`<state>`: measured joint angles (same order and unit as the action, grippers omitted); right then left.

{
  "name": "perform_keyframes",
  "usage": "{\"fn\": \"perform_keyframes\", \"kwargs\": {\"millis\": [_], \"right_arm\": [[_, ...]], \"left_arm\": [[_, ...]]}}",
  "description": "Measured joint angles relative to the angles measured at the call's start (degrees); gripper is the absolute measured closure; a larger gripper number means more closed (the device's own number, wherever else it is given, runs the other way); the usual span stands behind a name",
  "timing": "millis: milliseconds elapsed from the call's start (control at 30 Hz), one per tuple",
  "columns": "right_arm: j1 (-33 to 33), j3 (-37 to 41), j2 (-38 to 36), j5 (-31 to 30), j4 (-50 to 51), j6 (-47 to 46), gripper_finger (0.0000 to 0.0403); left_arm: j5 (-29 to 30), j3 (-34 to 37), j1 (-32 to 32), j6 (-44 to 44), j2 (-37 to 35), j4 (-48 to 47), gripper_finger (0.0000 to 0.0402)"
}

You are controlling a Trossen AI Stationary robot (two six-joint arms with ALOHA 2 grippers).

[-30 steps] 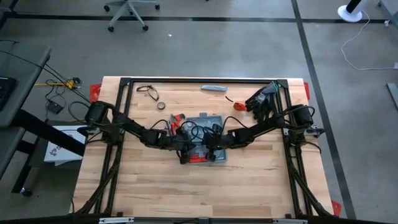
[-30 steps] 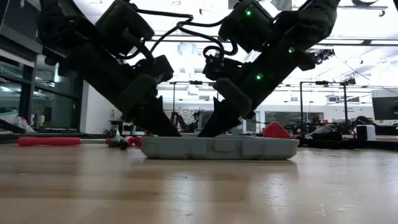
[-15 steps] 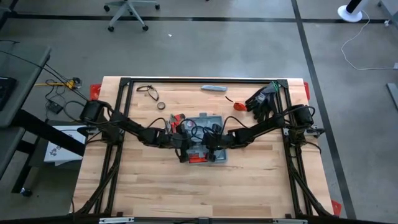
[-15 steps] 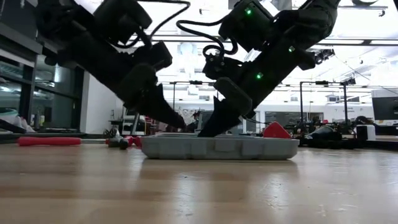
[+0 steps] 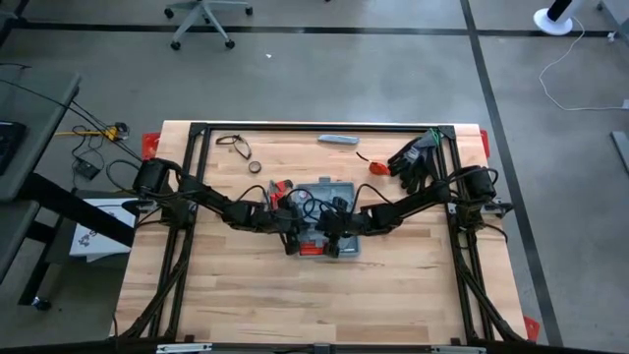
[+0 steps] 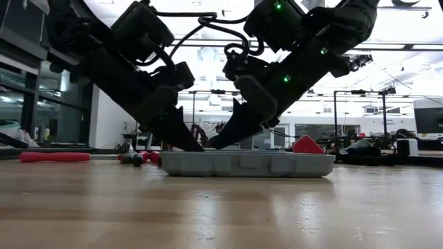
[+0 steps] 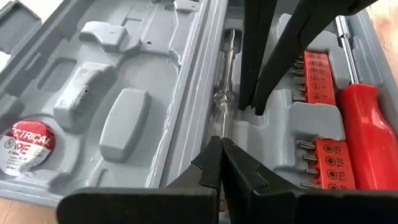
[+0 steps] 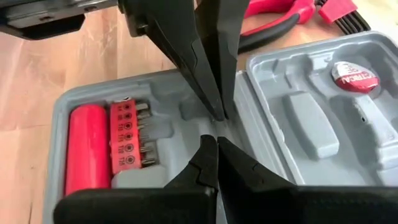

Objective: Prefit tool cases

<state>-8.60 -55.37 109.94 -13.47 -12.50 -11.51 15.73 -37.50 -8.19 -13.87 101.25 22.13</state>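
The blue-grey tool case (image 5: 332,187) lies open and flat on the table, seen edge-on in the low view (image 6: 242,164). Its tray holds a red-handled screwdriver (image 7: 367,130) and red bit holders (image 7: 318,74). A roll of tape (image 7: 28,143) sits in the other half. A slim clear screwdriver (image 7: 221,93) lies in the channel by the hinge. My left gripper (image 7: 221,148) is shut, tips down in that channel. My right gripper (image 8: 216,144) is shut too and faces it, its tips (image 7: 255,106) a short way along the same channel. My left gripper comes in slanting down from the table's left, its shut fingertips (image 6: 192,145) below the case's rim, on or just over the clear screwdriver's shaft (image 7: 217,124). The tips hide the spot, so I cannot tell whether they touch. My right gripper slants down from the table's right. Its shut fingertips (image 6: 216,142) stand at rim height beside the screwdriver, and I cannot tell whether they touch the tray.
Red pliers and hex keys (image 8: 280,22) lie on the table beside the case (image 5: 280,189). Black gloves (image 5: 413,157), a small red thing (image 5: 376,167), a slim grey bar (image 5: 337,140), a cable loop (image 5: 234,145) and a small ring (image 5: 255,166) lie toward the far edge.
My left gripper rose a little, then came back down into the channel by the hinge. My right gripper lifted a little and shifted toward the table's left. The case has stayed where it was.
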Motion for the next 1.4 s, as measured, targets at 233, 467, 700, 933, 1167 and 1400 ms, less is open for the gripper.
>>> {"fn": "perform_keyframes", "kwargs": {"millis": [233,467,700,933,1167,1400], "right_arm": [[2.2,-0.2,1.9,0.4,0.6,-2.1,0.0403],[2.3,-0.3,4.1,0.3,0.3,-3.5,0.0403],[2.1,-0.2,3.5,0.7,0.4,-3.5,0.0403],[1.9,0.1,0.8,1.6,1.0,-1.8,0.0403],[0.8,0.2,-2.6,0.2,0.9,0.0,0.0403],[-1.6,0.1,-5.9,-3.9,4.3,0.5,0.0403]], "left_arm": [[-0.4,0.1,0.0,-0.1,0.0,0.5,0.0402],[-1.3,0.1,0.0,-1.0,0.0,0.3,0.0402],[-1.4,0.1,0.0,-1.0,0.0,0.5,0.0402],[-2.2,0.3,0.0,0.5,-2.0,-0.1,0.0402],[-1.9,0.3,-0.1,4.3,-8.1,-0.8,0.0402],[-1.2,0.2,-0.1,6.7,-14.8,-9.1,0.0402]]}}
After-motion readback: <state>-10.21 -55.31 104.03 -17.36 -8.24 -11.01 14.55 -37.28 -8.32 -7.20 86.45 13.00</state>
